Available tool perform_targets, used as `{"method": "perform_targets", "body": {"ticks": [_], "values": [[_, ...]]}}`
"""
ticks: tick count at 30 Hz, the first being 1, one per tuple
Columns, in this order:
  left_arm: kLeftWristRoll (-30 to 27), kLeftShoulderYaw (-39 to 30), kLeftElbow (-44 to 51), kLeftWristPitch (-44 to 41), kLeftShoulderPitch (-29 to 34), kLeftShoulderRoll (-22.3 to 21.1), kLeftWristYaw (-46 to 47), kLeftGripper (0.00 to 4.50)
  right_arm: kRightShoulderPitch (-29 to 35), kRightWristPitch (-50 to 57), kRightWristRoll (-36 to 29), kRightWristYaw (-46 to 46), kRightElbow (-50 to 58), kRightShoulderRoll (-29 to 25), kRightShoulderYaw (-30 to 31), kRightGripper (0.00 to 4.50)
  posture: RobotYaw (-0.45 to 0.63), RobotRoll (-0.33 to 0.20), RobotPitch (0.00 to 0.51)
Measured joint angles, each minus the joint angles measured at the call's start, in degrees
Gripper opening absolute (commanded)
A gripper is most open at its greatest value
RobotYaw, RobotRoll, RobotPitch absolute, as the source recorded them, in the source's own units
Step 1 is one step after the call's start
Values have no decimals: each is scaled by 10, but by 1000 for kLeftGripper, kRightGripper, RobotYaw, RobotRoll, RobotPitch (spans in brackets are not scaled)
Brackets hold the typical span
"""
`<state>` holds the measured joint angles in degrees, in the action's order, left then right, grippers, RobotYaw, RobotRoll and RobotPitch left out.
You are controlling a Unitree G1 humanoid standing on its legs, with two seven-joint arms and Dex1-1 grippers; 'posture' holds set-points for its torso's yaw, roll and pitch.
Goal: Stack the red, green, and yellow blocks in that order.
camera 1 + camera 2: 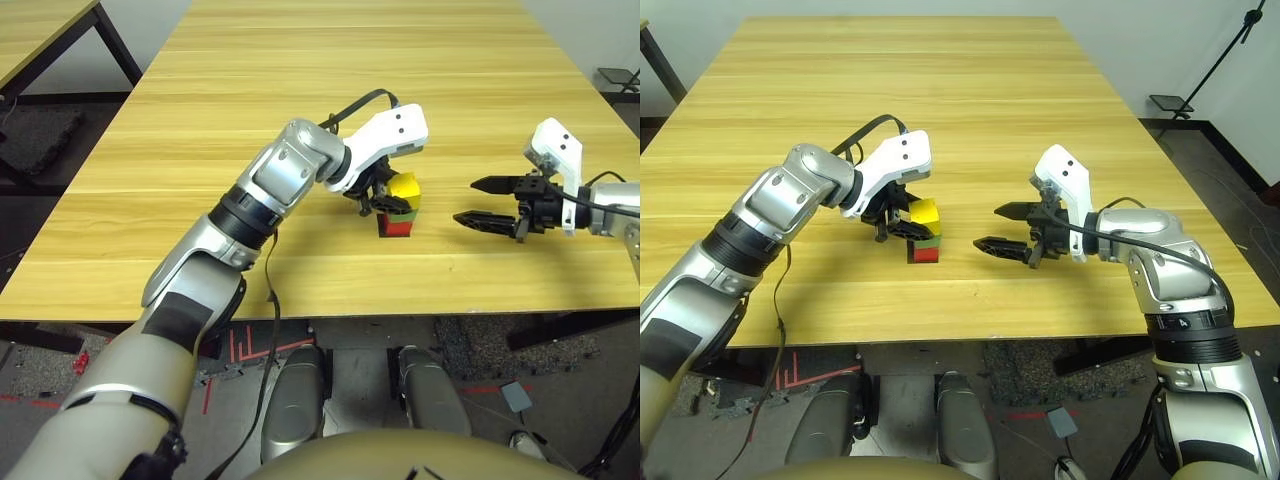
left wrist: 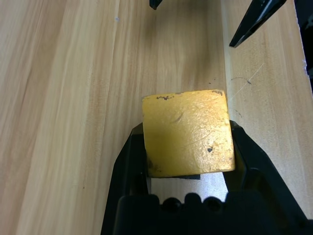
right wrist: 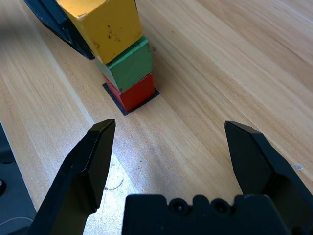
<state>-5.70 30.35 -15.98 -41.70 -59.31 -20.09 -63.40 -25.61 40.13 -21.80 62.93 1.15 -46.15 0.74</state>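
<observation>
Left hand clamped on yellow block, held tilted atop green block for final placement. Red block seated on black patch on surface. Right hand spread wide, kept beside stack.

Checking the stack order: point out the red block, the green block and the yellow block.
red block (image 3: pixel 139 93), right wrist view, its front face.
green block (image 3: pixel 131 66), right wrist view, its front face.
yellow block (image 2: pixel 188 132), left wrist view, middle of its top face.
</observation>
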Motion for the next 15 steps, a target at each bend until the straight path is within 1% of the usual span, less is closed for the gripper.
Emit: {"method": "perform_targets", "body": {"ticks": [6, 8, 9, 10, 11, 12, 13, 14, 15], "values": [[6, -3, -9, 6, -2, 6, -3, 2115, 5, 7, -13, -6, 6, 0, 0, 4500, 60, -30, 97], [6, -3, -9, 6, -2, 6, -7, 2840, 7, 8, -15, -10, 7, 0, 0, 4500, 63, -32, 96], [6, -2, -8, 5, -2, 6, -8, 3043, 8, 8, -15, -10, 7, -1, 0, 4500, 64, -31, 90], [7, -1, -7, 1, 1, 6, -9, 3420, 9, 8, -16, -11, 7, -1, 0, 4500, 70, -31, 88], [6, -1, 1, -5, 8, 6, -8, 3726, 10, 7, -16, -11, 6, -2, -1, 4500, 98, -43, 88], [6, -1, 10, -10, 15, 6, -7, 4102, 10, 6, -16, -10, 4, -4, -1, 4500, 114, -56, 101], [4, -2, 20, -19, 22, 7, -4, 4441, 10, 5, -16, -9, -2, -6, -2, 4500, 114, -56, 101], [3, -7, 39, -32, 32, 8, 6, 4477, 7, 4, -16, -8, -10, -6, -4, 4500, 140, -69, 120], [1, -17, 54, -44, 39, 10, 15, 4477, 3, 3, -16, -6, -17, -7, -5, 4500, 151, -74, 128]]}}
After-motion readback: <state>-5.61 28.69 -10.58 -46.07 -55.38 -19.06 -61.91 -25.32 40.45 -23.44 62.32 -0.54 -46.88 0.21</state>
